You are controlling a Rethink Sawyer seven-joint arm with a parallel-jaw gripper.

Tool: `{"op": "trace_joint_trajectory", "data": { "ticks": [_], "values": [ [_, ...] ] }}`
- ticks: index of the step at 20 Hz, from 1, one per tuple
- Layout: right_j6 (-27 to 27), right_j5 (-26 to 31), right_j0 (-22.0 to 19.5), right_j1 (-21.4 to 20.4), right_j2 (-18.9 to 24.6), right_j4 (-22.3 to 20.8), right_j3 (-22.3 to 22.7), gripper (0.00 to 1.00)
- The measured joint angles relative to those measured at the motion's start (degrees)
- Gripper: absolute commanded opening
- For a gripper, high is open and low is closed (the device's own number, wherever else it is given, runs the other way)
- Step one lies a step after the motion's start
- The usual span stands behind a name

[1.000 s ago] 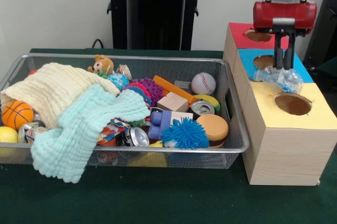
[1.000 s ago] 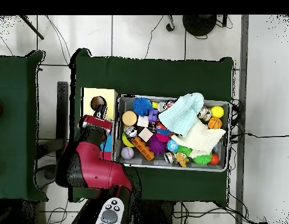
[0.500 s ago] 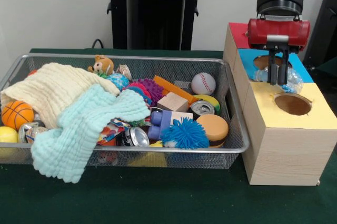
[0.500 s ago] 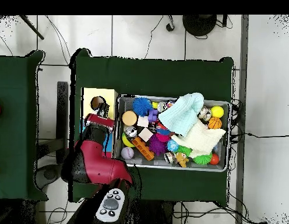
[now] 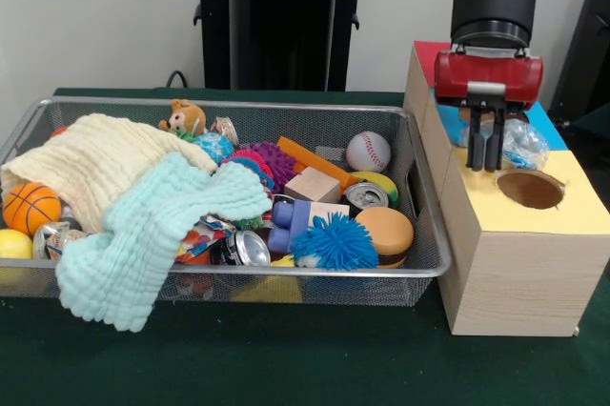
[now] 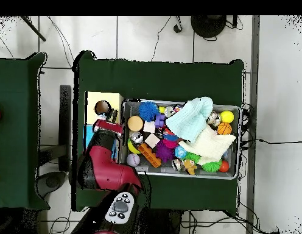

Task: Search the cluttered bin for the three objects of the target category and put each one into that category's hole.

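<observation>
1. Far to the left of the gripper (image 5: 486, 166) in the front view sat the bin (image 5: 238, 104), just as full as 1 second before. Showed no bottle among its toys, only a few silver cans (image 5: 243, 249) and a cream cloth (image 5: 95, 163) under a mint cloth (image 5: 152, 234) that could hide the rest.
2. Closest to the gripper on that side stood the bin's right rim, with the boxes' wooden wall touching or nearly touching it. Left little slack there for a low sideways pass.
3. Had sunk and slid left across the boxes within the last second. Hung just above the box tops with fingers parted by a narrow gap and nothing between them.
4. Just right of the gripper lay the clear bottle (image 5: 522, 144), let go and resting on top at the seam of the blue box (image 5: 543, 120) and the yellow box (image 5: 572, 211). Judged as not yet posted: seemed to be lying on the lids, not down a hole.
5. Right of and below the gripper gaped the yellow box's hole (image 5: 530, 189), open and unobstructed. Offered free room above all the boxes for lifting away or coming back to nudge the bottle.
</observation>
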Motion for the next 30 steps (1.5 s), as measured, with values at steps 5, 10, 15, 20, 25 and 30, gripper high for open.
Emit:
{"op": "trace_joint_trajectory", "data": {
  "ticks": [5, 10, 15, 20, 25, 30],
  "values": [
    [0.0, 0.0, -1.4, 0.0, 0.0, -2.4, 0.0, 0.0],
    [0.0, 0.0, -2.0, -0.1, 0.1, -4.1, 0.0, 0.0],
    [0.0, 0.0, -2.6, -0.1, 0.4, -5.7, 0.0, 0.0],
    [0.0, 0.0, -3.2, -0.4, 0.7, -6.8, 0.0, 1.0],
    [0.0, 0.0, -4.1, -0.7, 1.3, -7.6, 0.1, 1.0],
    [0.0, 0.4, -6.6, -1.6, 3.7, -9.5, 0.2, 1.0]
  ]
}}
